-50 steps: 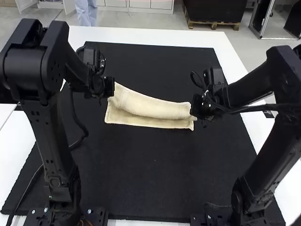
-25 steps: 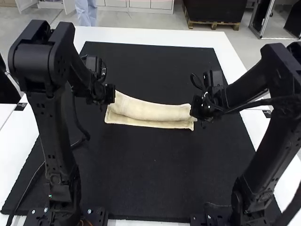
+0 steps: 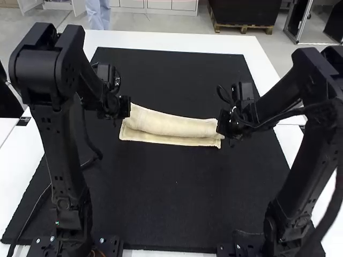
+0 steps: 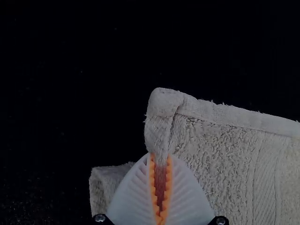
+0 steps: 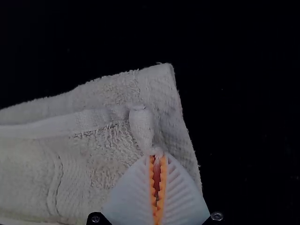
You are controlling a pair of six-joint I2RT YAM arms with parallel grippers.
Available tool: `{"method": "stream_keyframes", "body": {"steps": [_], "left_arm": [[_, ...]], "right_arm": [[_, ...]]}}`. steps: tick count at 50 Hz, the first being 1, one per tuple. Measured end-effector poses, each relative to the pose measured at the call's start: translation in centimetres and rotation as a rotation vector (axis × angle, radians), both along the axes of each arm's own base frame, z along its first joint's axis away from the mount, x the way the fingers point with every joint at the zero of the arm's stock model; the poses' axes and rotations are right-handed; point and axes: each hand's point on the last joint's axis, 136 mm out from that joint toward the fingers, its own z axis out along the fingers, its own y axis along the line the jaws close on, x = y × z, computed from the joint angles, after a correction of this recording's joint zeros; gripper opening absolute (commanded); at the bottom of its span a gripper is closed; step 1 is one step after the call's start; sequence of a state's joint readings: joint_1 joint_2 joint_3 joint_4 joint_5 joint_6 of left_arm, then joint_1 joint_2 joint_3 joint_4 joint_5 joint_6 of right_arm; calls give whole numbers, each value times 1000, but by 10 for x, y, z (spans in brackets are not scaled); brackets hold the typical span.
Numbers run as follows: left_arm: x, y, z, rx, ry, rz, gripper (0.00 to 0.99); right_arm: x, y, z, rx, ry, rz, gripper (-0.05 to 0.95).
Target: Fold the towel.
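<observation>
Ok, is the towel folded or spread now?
Partly folded: an upper layer of the towel curves over a lower one, its corners pinched in the left gripper and right gripper.

The high view looks forward and down over the tabletop (image 3: 177, 42) from well above, while the left and right wrist views look closely past the left hand (image 3: 126, 107) and right hand (image 3: 221, 126) onto opposite ends of the towel (image 3: 171, 126), each sharing its end with the first.
</observation>
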State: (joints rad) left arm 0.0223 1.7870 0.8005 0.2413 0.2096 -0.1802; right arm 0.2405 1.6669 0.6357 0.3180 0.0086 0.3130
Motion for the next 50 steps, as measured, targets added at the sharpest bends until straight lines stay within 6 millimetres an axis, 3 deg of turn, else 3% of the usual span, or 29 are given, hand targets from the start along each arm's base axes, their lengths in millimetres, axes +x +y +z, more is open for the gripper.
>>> {"method": "stream_keyframes", "body": {"steps": [10,50], "left_arm": [[-9,5,-10,-1,21,12,28],[-7,8,-23,-1,32,19,28]], "right_arm": [[0,0,-7,-6,8,5,-3],[3,1,-23,-16,17,16,-3]]}}
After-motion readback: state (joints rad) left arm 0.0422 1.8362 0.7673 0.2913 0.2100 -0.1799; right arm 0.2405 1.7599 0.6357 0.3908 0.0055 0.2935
